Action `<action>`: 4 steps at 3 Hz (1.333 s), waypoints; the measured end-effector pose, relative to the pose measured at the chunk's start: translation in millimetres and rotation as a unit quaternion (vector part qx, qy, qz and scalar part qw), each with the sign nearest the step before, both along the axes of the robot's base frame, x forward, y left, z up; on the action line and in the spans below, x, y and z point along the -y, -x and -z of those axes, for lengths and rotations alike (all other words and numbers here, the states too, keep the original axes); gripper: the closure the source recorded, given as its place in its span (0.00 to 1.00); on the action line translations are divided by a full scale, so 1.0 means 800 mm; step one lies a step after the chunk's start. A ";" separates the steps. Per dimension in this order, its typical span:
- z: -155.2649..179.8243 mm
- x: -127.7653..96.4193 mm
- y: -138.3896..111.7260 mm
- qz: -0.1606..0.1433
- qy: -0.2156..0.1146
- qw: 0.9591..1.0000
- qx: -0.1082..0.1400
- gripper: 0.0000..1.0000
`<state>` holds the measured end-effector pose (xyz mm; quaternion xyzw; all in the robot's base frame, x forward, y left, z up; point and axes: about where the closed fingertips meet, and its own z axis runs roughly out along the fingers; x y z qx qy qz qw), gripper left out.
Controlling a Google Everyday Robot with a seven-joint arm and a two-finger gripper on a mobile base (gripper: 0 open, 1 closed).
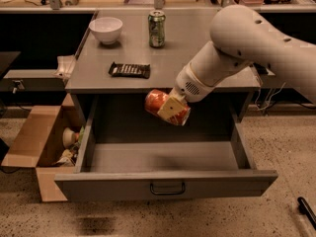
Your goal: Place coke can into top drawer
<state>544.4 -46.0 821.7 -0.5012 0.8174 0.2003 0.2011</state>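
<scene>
Above the top drawer (108,186), the down-slanting arm's (237,43) gripper (169,108), fingers (173,105) apparently clasping the coke can (155,101) (tilted sideways).

The red-orange coke can (156,102) is hanging tilted, nearly on its side, over the rear of the open top drawer (118,185), with the gripper (171,108) clasping it. The wide grey drawer is standing pulled far out, showing its dark central handle.
</scene>
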 end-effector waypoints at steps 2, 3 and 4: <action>0.101 0.001 0.009 -0.019 0.084 0.996 0.005 1.00; 0.170 0.006 0.015 -0.030 0.110 0.993 -0.009 1.00; 0.220 0.013 0.013 -0.032 0.105 0.994 -0.031 0.82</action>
